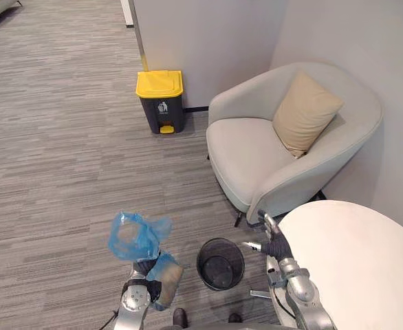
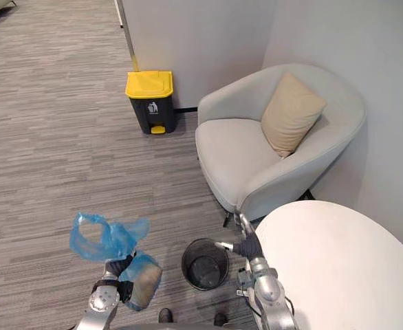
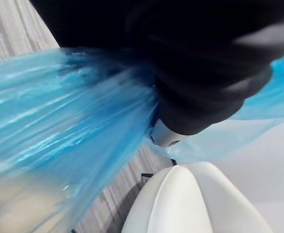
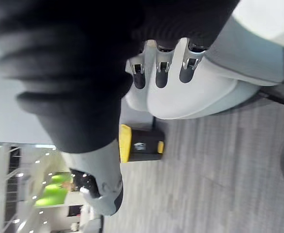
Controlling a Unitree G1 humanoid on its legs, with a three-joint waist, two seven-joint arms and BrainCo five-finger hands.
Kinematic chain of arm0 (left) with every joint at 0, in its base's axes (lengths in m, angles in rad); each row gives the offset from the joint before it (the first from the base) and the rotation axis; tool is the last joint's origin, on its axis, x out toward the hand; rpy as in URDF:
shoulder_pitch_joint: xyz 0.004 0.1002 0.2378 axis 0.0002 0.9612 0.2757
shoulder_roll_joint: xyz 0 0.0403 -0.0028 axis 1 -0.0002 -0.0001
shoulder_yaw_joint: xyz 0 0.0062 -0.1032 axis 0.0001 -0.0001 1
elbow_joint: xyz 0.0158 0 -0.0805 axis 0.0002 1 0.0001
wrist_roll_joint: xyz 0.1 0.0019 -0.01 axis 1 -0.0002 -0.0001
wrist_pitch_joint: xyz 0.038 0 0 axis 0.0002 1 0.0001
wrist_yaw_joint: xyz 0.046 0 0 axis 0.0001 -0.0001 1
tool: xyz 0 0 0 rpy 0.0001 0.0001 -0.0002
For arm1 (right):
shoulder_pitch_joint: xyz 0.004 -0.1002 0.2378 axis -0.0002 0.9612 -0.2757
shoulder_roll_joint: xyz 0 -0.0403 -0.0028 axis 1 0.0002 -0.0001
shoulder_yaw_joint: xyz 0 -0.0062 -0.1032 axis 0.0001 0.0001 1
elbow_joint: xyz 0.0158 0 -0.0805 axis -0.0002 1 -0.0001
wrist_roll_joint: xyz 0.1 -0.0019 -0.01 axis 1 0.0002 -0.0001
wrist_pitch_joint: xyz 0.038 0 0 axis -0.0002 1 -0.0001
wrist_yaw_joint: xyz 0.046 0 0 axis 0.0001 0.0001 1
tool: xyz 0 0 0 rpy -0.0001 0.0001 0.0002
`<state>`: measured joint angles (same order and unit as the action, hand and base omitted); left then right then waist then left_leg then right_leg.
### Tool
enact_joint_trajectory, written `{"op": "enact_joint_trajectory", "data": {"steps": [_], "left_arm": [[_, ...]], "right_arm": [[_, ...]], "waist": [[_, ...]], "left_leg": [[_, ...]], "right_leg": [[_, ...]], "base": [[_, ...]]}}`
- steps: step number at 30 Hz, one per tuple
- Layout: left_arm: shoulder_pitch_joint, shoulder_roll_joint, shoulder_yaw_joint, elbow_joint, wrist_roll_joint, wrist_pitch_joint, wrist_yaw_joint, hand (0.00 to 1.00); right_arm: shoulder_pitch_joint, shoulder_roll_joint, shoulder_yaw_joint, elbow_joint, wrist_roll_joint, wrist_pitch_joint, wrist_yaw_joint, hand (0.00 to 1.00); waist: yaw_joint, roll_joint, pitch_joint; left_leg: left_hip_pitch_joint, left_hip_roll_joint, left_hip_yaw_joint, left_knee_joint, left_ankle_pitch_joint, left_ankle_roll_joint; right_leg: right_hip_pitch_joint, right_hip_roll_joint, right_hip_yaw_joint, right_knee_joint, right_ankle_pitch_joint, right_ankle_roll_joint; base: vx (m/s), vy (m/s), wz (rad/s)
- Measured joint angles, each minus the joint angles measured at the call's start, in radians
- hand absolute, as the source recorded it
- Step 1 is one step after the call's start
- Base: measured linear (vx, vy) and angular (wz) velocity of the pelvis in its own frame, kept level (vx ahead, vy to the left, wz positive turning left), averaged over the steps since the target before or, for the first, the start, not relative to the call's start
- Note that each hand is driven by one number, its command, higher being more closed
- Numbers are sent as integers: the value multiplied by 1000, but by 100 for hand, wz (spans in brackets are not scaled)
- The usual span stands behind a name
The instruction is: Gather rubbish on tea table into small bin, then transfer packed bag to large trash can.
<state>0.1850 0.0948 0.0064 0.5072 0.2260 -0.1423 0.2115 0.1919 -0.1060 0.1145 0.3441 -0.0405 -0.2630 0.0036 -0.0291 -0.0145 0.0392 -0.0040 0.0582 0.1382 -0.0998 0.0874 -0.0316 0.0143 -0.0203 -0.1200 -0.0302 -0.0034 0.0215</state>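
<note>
Over the floor beside the small bin (image 1: 220, 263), my left hand (image 1: 145, 267) is squeezed tight on the blue bag (image 1: 134, 237) of rubbish, my right hand (image 1: 273, 240) hangs loose with straight fingers by the desk (image 1: 353, 261) edge, and I think the thin bag could slip or rip and spill before the far big trash can (image 1: 161, 101).

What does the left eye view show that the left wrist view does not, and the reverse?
Left eye view adds: the yellow-lidded bin by the wall, the small black mesh bin on the floor, the tan cushion, the round white table, and the open right hand beside it.
Left wrist view adds: the blue bag from very close, its film bunched against the left hand.
Shared: the blue bag gripped by the left hand, the pale armchair, the floor.
</note>
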Motion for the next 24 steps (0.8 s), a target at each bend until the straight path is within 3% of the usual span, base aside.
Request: {"op": "enact_joint_trajectory", "data": {"steps": [7,18,24], "left_arm": [[19,0,3,61,-21,-9,-37,100],[60,1,2,92,-37,-22,-81,100],[61,6,0,92,-40,-23,-84,100]], "right_arm": [[-8,1,-1,147,-6,16,-3,0],[-10,1,-19,216,-32,37,-9,0],[-61,-1,-18,231,-58,46,-25,0]], "waist": [[7,4,18],[16,3,23],[25,1,57]], "left_leg": [[10,-6,-6,0,0,0],[16,-5,-7,-3,-4,-4],[-16,-7,43,4,-4,1]], "right_leg": [[16,0,-9,2,-1,1],[4,-6,-8,30,-24,10],[-77,-14,43,102,-27,13]], "base": [[-1,1,2],[-14,4,0],[17,18,-22]]}}
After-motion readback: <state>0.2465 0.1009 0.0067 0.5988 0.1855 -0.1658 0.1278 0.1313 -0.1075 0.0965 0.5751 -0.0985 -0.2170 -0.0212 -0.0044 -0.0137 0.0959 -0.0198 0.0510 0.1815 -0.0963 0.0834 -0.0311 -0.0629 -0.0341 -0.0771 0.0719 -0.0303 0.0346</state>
